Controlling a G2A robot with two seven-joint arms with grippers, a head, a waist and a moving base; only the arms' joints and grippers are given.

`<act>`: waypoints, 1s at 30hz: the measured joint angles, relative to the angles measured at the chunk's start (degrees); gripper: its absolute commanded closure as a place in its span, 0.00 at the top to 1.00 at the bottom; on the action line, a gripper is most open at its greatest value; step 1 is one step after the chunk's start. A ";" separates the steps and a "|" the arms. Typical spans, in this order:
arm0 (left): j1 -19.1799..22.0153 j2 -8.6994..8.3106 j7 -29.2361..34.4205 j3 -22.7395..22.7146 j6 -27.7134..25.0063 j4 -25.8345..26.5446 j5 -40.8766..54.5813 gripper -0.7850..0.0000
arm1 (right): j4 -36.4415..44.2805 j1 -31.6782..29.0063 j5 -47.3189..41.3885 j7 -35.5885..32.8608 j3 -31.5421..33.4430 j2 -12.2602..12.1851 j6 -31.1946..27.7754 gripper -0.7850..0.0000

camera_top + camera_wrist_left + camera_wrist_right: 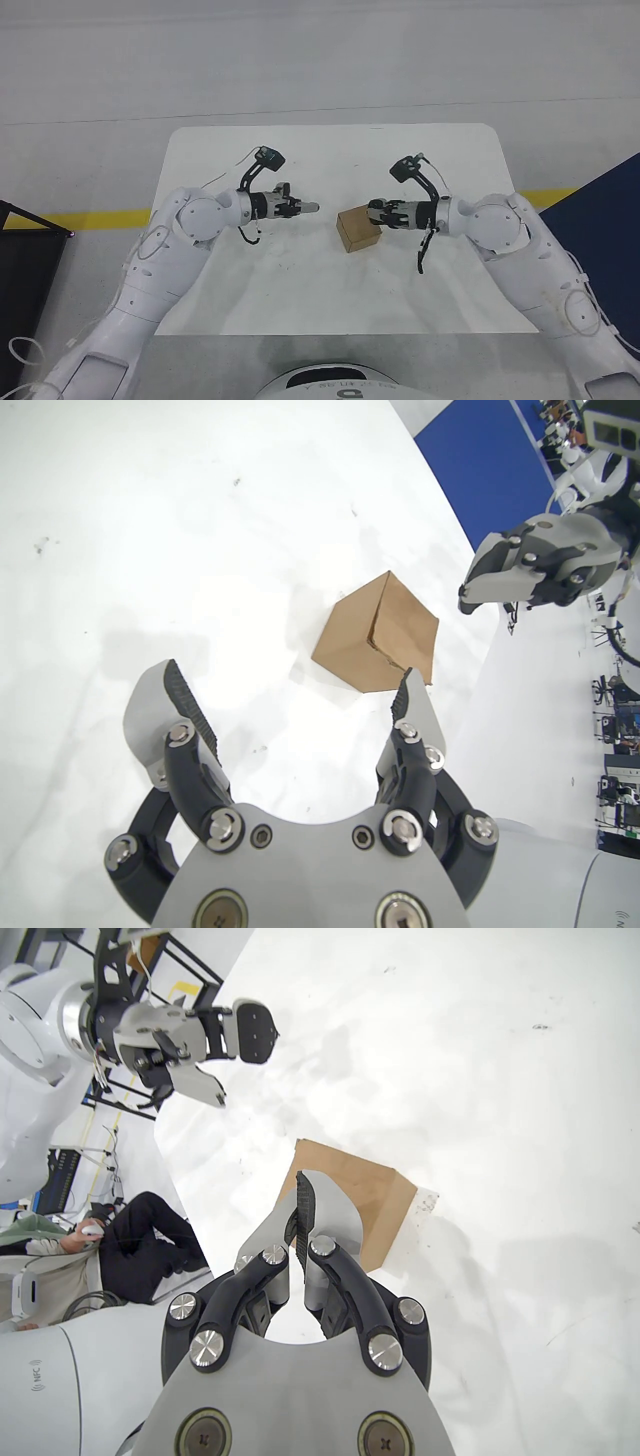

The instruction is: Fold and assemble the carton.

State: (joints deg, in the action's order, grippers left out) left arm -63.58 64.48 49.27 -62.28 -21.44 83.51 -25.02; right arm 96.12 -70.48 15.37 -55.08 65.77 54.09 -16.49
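Note:
A small brown carton (357,230) stands on the white table (300,290), folded into a closed cube with a seam across one face (375,635). My left gripper (292,685) hovers open to the carton's left, a short gap away, with nothing between its fingers (308,208). My right gripper (300,1183) is shut, pads together with nothing visible in them, just above the carton's (372,1195) upper right edge. From the left wrist view, the right gripper (492,575) hangs clear of the carton. The left gripper (235,1063) appears open beyond the carton.
The table's right edge borders a blue mat (600,220). A black frame (25,260) stands off the table's left side, and a yellow floor line (90,218) runs behind it. Bare table surface surrounds the carton.

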 measured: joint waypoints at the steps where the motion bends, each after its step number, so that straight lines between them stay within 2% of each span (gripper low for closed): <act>1: -0.74 -0.20 -0.98 -0.77 -0.88 0.05 0.05 1.00 | 0.01 0.53 0.66 -0.68 -0.75 0.11 0.47 0.00; 15: -1.04 -0.25 -1.39 -0.99 -1.17 0.07 0.24 1.00 | -3.41 7.89 6.09 -5.30 -9.03 1.95 7.07 0.00; 23: -1.04 -0.25 -1.39 -1.00 -1.17 0.07 0.24 1.00 | -2.85 6.81 5.99 -2.44 -8.18 1.86 5.32 0.00; 30: -1.04 -0.25 -1.40 -1.00 -1.17 0.07 0.24 1.00 | -2.69 7.08 6.57 -4.20 -8.48 1.87 6.24 0.00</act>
State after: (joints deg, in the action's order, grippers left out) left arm -64.63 64.24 47.87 -63.27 -22.61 83.58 -24.77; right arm 93.42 -63.39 21.94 -59.28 57.29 55.96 -10.26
